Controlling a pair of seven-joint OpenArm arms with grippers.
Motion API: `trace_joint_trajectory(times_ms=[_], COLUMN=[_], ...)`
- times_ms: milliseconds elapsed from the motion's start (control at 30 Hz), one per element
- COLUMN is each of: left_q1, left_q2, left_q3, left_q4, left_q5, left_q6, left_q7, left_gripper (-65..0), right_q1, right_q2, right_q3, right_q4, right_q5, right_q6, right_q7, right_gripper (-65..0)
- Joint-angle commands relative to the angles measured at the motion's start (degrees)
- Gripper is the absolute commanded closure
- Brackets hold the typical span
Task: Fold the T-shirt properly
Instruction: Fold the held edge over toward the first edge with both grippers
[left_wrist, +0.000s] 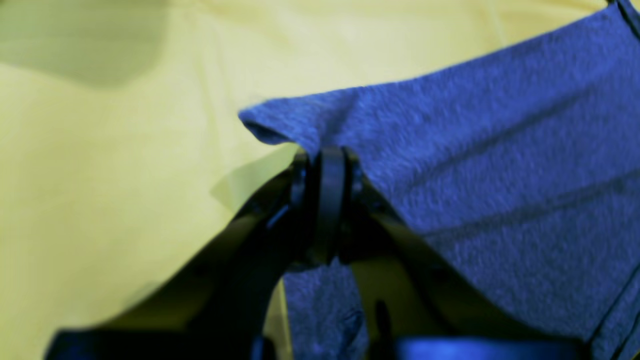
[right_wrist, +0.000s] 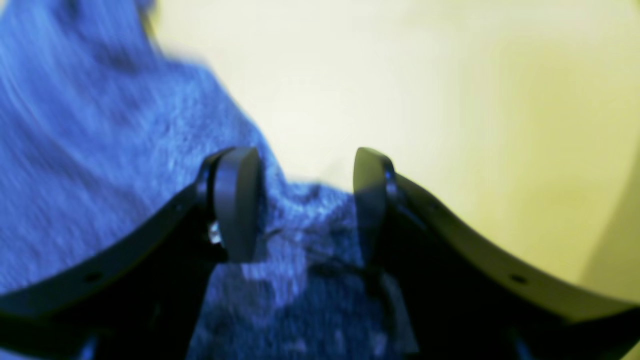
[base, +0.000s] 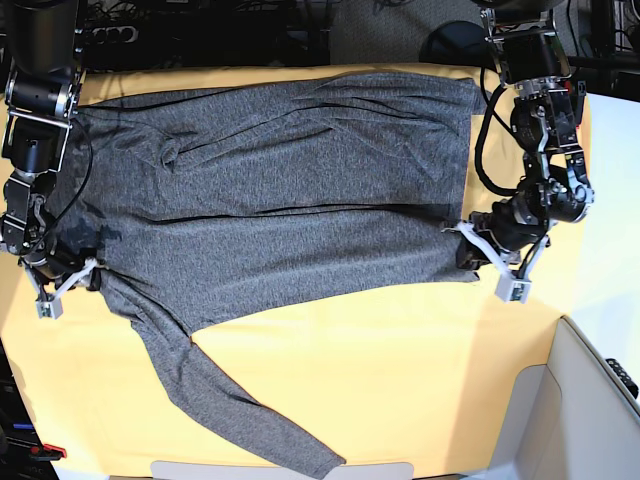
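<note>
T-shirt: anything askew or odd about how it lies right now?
Yes. The T-shirt lies across the yellow cloth, but one long sleeve trails diagonally toward the near edge instead of lying tucked. Fabric bunches in creases near the upper left. The left tool pinches a hem corner; the right tool is open over fabric.

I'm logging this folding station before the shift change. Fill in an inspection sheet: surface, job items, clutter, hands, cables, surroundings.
Surface: yellow-orange cloth covers the table, lightly creased.
Job items: T-shirt, dark grey, long-sleeved, spread flat across the cloth; one sleeve trails toward the near edge.
Clutter: nothing seen on the cloth.
Hands: left hand shut on a corner of the T-shirt's edge; right hand open, jaws apart over the fabric at the opposite end.
Cables: black cable loops along the left arm; more lie behind the table.
Surroundings: pale bin or panel at the near corner.
</note>
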Motion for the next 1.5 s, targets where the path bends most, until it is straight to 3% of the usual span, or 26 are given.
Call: trace_joint_trajectory(times_ms=[0,300,500,767,867,967,1200,1467], left_q1=[-1.16,-1.16,-1.16,-1.16,-1.16,-1.16,-1.16,-0.28], left_q2=[-0.46,-0.28,-0.28,-0.28,-0.28,-0.28,-0.37,-0.19], left_q3=[0.26,1.75,1.75,1.75,1.75,1.75,1.75,1.23], left_q4=[0.88,0.88,0.88,0.88,0.88,0.88,0.00,2.55], left_q5=[-0.85,-0.85,-0.85,-0.85,-0.85,-0.85,-0.85,-1.02], left_q6=[-0.20,-0.20,-0.20,-0.20,-0.20,-0.20,-0.20,-0.20], left_q7=[-1.04,-1.39,-1.39,-1.48,-1.48,-1.48,-1.57,-4.03], left_gripper=[-0.1,-0.1,-0.1,-0.1,-0.1,-0.1,-0.1,-0.1], right_q1=[1.34,-0.25,-0.42,-0.42,-0.51,-0.51,-0.51,-3.59], right_q2=[1.04,0.69,-0.54,-1.51,-1.51,-1.51,-1.33,0.52], right_q3=[0.16,0.16,0.16,0.07,-0.02,-0.02,0.33,0.51], right_q4=[1.16,1.34,1.34,1.34,1.34,1.07,1.51,12.32], right_q5=[0.25,0.25,0.25,-0.02,-0.10,-0.46,-3.18,-3.18], right_q6=[0.18,0.36,7.39,7.74,7.74,7.74,7.74,7.74], right_q7=[0.02,0.20,0.02,0.02,0.02,0.02,0.29,0.37], right_gripper=[-29.5,-29.5,-29.5,-29.2,-19.5,0.0,-0.1,-0.1])
